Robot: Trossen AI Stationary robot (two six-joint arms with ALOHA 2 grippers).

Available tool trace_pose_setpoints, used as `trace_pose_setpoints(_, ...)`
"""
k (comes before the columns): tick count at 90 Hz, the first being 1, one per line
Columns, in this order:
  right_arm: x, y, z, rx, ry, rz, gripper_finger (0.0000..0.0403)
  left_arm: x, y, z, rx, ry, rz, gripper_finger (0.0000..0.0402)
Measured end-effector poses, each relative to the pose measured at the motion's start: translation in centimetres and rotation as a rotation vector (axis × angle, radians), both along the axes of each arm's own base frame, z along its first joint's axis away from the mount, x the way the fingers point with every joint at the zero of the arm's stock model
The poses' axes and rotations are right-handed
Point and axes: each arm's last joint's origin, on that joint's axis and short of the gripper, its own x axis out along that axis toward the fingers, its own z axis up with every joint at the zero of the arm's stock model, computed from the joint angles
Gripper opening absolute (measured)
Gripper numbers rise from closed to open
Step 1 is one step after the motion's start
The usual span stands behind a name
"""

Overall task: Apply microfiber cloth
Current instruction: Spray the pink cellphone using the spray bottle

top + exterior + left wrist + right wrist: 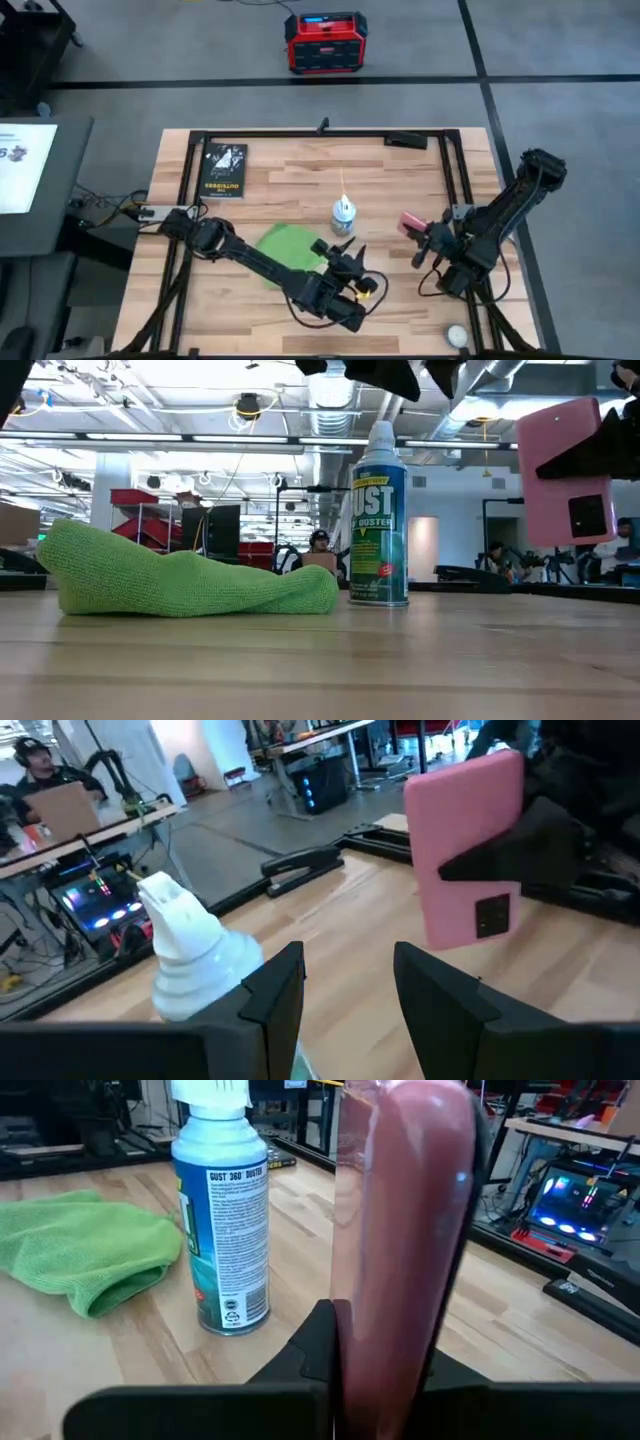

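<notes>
Jaws of right gripper [417, 228] clamp pink phone [410, 221]; left gripper [345, 252] gapes empty.

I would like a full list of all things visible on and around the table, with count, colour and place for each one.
cloth: 1, lime green, lying crumpled on the table, left of the can
can: 1, blue and silver duster with white nozzle, standing upright mid-table
phone: 1, pink, held above the table in the right end effector
book: 1, black with yellow lettering, flat at the table's far left
ball: 1, white, near right corner of the table
box: 1, red and black, on the floor beyond the table
left end effector: 1, dark, open, empty, between cloth and can
right end effector: 1, dark, shut on the phone, right of the can
</notes>
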Motion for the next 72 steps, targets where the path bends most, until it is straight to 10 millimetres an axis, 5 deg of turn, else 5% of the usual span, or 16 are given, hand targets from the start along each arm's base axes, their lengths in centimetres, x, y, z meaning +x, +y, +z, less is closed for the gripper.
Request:
trace_pose_setpoints(38, -0.1, 0.1, 0.0, 0.005, -0.005, 0.007, 0.0012, 0.3, 3.9, 1.1, 0.022, 0.055, 0.077, 0.0134)
trace_pose_setpoints(72, -0.1, 0.1, 0.0, 0.006, -0.004, 0.007, 0.0012, -3.2, 4.5, 0.0, -0.128, -0.031, 0.183, 0.0134)
